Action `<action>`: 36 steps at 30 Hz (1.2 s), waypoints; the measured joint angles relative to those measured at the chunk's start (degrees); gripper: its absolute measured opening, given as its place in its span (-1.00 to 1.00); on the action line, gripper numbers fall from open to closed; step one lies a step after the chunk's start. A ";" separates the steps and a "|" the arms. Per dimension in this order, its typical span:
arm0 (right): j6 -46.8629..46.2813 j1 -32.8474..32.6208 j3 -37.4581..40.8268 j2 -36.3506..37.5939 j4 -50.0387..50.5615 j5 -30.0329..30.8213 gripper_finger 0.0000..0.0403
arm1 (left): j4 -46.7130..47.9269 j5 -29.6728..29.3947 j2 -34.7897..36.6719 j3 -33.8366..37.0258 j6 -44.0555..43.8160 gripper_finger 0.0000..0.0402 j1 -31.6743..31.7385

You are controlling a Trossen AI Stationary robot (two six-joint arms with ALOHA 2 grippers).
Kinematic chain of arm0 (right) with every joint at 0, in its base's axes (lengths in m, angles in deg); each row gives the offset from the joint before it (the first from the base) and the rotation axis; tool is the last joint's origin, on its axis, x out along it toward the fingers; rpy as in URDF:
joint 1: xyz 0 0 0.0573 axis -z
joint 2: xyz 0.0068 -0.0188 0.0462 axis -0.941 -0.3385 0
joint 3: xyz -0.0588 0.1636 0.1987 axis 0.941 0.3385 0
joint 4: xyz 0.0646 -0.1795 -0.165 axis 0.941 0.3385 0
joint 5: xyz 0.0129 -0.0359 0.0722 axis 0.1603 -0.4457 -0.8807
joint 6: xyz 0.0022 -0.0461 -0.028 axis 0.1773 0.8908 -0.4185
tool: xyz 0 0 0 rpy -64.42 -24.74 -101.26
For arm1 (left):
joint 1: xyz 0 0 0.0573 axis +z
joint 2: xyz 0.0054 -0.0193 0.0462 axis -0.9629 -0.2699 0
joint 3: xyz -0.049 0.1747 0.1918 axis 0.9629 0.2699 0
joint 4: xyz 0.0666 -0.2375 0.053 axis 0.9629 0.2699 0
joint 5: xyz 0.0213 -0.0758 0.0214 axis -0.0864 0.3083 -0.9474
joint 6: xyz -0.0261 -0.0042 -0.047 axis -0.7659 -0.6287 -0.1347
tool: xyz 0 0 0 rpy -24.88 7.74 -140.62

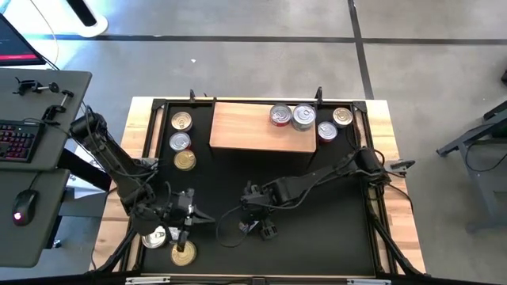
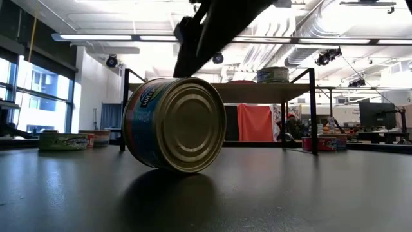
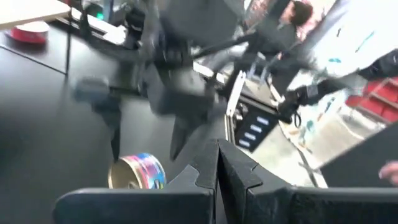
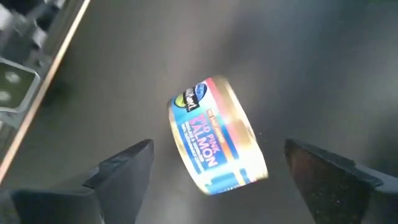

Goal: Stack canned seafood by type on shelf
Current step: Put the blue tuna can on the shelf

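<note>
A salmon tin with a blue and red label stands tilted on its rim on the black mat; the low view shows its gold end. My right gripper hangs open above it, a finger on either side, touching nothing. In the high view my right gripper is near the mat's middle and hides the tin. My left gripper is shut and empty, to the tin's left. The wooden shelf carries two tins at its right end.
Three tins stand in a row left of the shelf, and two to its right. Three more lie near the mat's near-left corner, close to my left gripper. A black frame edges the mat.
</note>
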 joint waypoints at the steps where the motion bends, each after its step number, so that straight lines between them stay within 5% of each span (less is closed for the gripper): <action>1: 1.04 0.00 0.00 -0.57 -0.02 -0.03 0.75 | 0.02 -0.87 0.00 0.00 -0.15 -1.00 0.02; 13: 2.83 -0.34 0.02 -5.11 -2.09 0.34 0.70 | -6.29 -6.52 0.00 0.00 6.83 -1.00 0.09; 17: 3.18 -1.21 0.02 -5.11 -4.00 1.99 0.47 | -7.22 -6.52 0.35 0.00 10.57 -1.00 -0.08; 23: 2.77 -2.38 0.02 -5.11 -3.75 2.86 -0.15 | -6.62 -6.54 5.74 0.00 15.27 -1.00 -2.06; 29: -3.22 -2.71 -5.55 -5.11 1.39 3.30 -0.17 | -6.82 -6.63 16.68 0.00 27.12 -1.00 -5.00; 36: -2.76 -1.93 -20.54 -5.07 9.14 19.39 -0.17 | -6.61 -6.62 25.60 0.00 38.05 -1.00 -8.01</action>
